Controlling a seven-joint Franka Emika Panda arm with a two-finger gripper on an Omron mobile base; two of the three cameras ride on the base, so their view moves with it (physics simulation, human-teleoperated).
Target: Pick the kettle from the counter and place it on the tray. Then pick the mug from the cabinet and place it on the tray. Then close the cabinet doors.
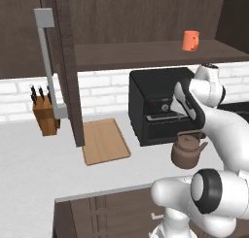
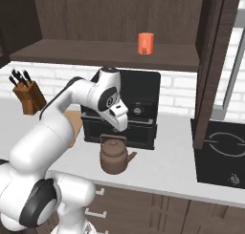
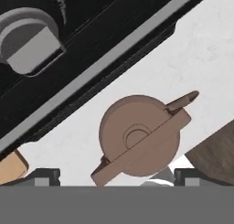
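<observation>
The dark-brown kettle (image 1: 188, 150) (image 2: 114, 156) stands upright on the light-grey counter (image 1: 39, 159), in front of a black oven. My gripper (image 2: 121, 128) (image 3: 116, 176) hangs just above it, open, pointing down. In the hand view the kettle (image 3: 139, 141) lies between the two widely spread fingertips (image 3: 43, 175), untouched. The light-wood tray (image 1: 104, 141) lies flat on the counter to the left of the oven; a sliver of the tray (image 2: 74, 128) peeks out behind my arm. The orange mug (image 1: 190, 40) (image 2: 146, 43) stands on the cabinet shelf (image 1: 146, 55). The cabinet doors (image 1: 65, 62) (image 2: 215, 61) stand open.
A black countertop oven (image 1: 155, 106) sits right behind the kettle. A knife block (image 1: 46, 115) stands at the back left. A black cooktop (image 2: 220, 152) lies to the right. The open left door's grey bar handle (image 1: 48, 62) hangs beside the knife block, left of the tray.
</observation>
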